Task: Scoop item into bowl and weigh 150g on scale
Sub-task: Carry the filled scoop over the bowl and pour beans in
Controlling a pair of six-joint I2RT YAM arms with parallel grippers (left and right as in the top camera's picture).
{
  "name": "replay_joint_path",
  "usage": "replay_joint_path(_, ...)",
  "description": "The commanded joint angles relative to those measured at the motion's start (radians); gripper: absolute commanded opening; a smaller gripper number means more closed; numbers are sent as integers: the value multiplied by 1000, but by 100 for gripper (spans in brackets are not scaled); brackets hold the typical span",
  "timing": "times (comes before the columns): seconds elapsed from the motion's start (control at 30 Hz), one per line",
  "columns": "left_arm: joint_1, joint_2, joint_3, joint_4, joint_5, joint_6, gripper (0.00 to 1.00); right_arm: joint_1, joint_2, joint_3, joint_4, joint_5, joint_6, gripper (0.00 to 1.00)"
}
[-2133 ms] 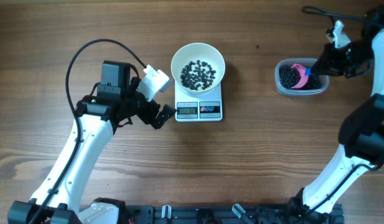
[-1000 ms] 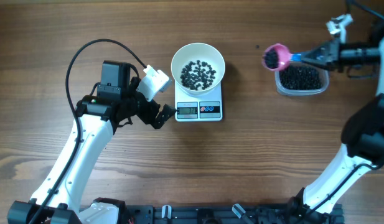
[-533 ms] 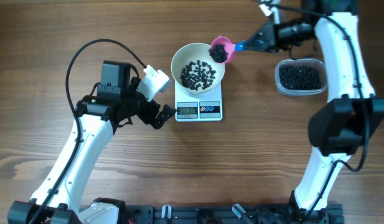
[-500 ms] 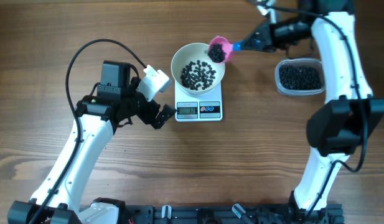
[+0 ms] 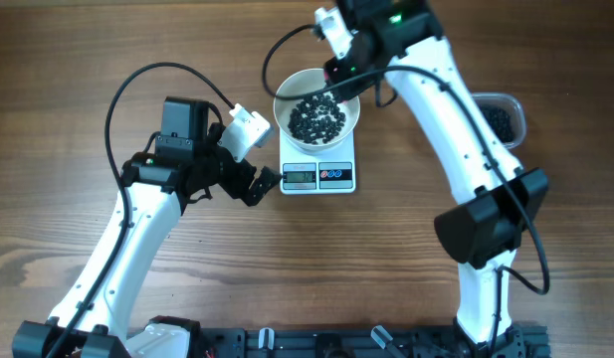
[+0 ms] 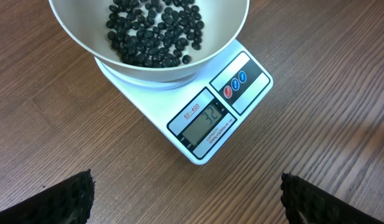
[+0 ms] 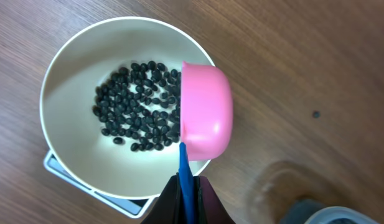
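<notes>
Overhead: the white bowl (image 5: 279,107) sits on the scale (image 5: 318,176), mid-width toward the desk's far edge, with a thin layer of the black beans (image 5: 316,117) in it. The right pincer (image 5: 346,72) is over the bowl's far-right rim, and the clear tub (image 5: 501,117) of beans lies off toward the right edge. The left pincer (image 5: 264,187) hangs wide and empty, just beside the scale's left side. Left wrist: the scale (image 6: 238,93) display (image 6: 204,121) reads 32, so the step is judged far short of target. The beans (image 6: 154,31) only cover the floor of the bowl (image 6: 226,34), and the left pincer (image 6: 187,202) has both fingers spread with nothing between them. Right wrist: the right pincer (image 7: 185,196) is clamped on the blue handle (image 7: 185,165) of the pink scoop (image 7: 206,112). The scoop is rolled over with its back up, its mouth facing the beans (image 7: 135,118), and its body straddles the rim of the bowl (image 7: 55,81). Whether any beans are left inside it cannot be told. To do the step well, keep the scoop's mouth inside the rim rather than over bare desk. Pour slowly, don't knock the bowl, and check the display between scoops.
</notes>
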Motion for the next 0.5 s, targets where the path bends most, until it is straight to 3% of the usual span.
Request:
replay_joint_path(0.0, 3, 2, -4, 0, 19, 5, 100, 34, 1, 27, 9, 118, -43, 4)
replay_joint_path(0.47, 3, 2, -4, 0, 19, 5, 100, 116, -50, 26, 35, 170, -102, 4)
